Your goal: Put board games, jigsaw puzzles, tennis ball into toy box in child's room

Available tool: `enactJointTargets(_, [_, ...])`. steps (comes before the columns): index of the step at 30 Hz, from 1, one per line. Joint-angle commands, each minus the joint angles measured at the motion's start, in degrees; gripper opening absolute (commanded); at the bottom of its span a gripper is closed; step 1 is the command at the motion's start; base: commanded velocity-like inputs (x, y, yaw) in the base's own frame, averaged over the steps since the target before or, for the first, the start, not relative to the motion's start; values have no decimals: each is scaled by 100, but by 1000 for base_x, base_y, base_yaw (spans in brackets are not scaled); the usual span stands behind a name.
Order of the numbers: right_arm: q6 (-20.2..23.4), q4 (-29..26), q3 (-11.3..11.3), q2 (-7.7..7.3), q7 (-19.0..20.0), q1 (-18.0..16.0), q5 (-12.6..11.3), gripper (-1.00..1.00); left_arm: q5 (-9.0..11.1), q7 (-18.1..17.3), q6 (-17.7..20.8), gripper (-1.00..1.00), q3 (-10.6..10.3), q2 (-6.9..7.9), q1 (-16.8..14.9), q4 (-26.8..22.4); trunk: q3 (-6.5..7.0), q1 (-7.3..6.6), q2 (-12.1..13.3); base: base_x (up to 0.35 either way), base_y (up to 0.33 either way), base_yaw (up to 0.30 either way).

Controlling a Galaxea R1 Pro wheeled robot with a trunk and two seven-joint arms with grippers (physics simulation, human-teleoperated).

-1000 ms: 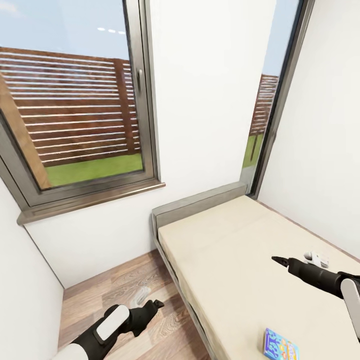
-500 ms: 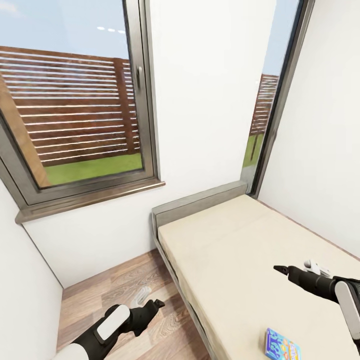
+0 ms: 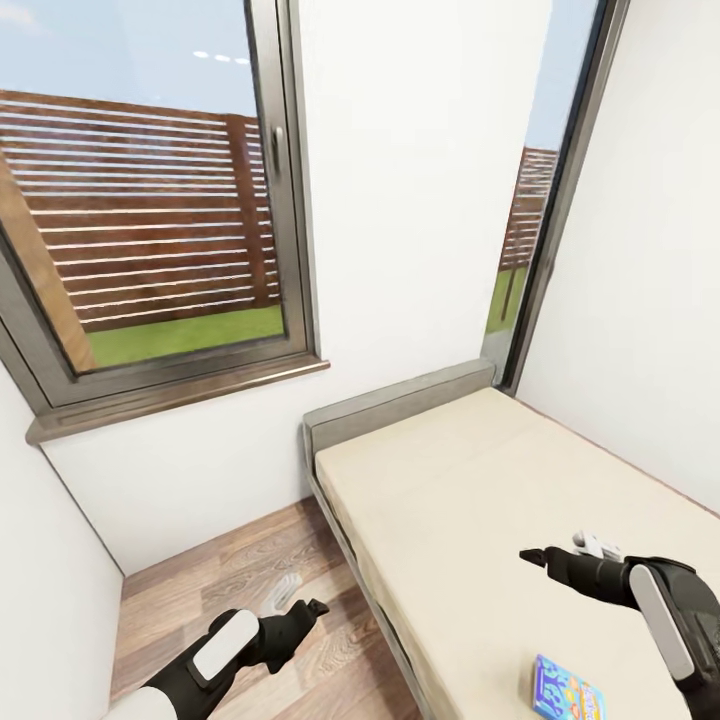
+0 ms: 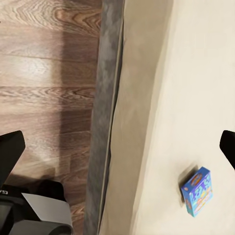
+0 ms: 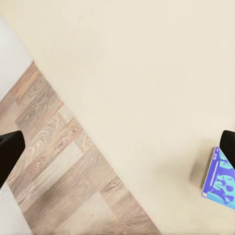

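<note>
The blue board game lies ungrasped on the bed, so collecting appears barely begun. The right gripper hovers nearby, and both grippers' jaws stand apart, empty.

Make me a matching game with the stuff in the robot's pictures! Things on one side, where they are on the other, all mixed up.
Things:
1. blue game box
2. left gripper
3. right gripper
4. window sill

Places:
A. over the wood floor beside the bed
B. on the wall, beyond the headboard side
C. lying on the beige mattress
D. above the mattress

Pairs: 1-C, 2-A, 3-D, 4-B
</note>
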Motion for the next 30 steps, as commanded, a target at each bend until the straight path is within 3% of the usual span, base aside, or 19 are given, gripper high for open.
enactJointTargets(1, [24,22,42,1,58,-6,53,100,61,48,-5,100,-35,9,-4,-13,-25,23,-47,0,0,-97])
enactJointTargets(8, [23,86,174,1,54,-4,46,100,61,48,-4,100,-35,11,-4,-2,-138,177,-328,0,0,-174])
enactJointTargets(30, [24,124,237,1,53,-4,44,100,72,48,-3,100,-30,16,-4,9,-474,660,-1211,0,0,-259])
